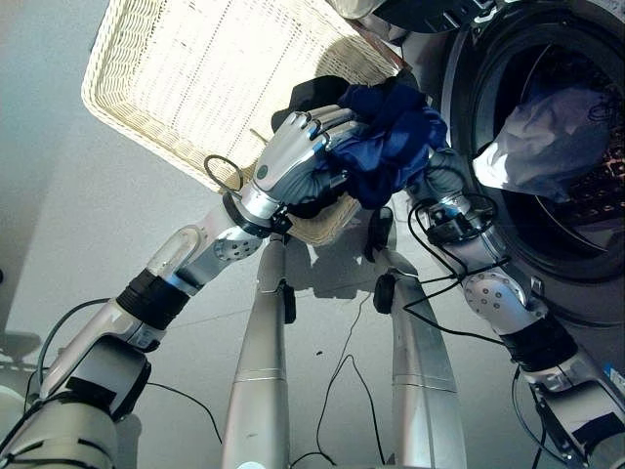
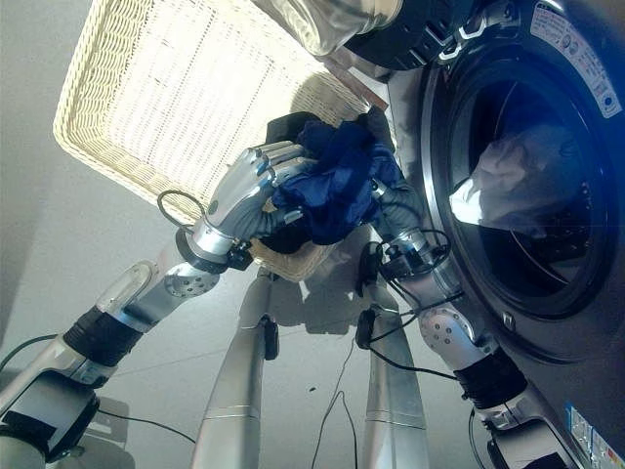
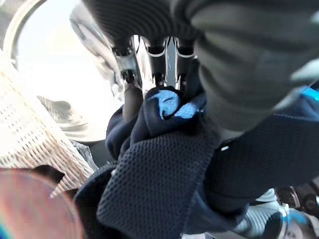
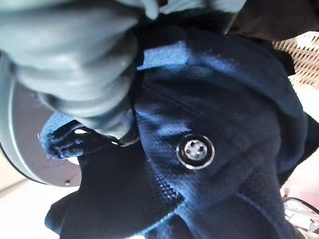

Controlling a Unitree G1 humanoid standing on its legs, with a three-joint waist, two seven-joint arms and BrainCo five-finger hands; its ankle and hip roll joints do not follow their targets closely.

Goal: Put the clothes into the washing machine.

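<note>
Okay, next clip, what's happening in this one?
The robot is carrying a bundle of dark blue clothes between both hands. The left hand has its fingers curled over the bundle from the basket side; the right hand is under it on the washer side, its fingers buried in the cloth. The bundle hangs over the corner of the wicker basket, just short of the washing machine opening. A pale garment already lies inside the drum.

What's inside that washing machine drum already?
A pale crumpled garment lies inside the washing machine drum; whatever sits beneath or behind it is hidden.
</note>
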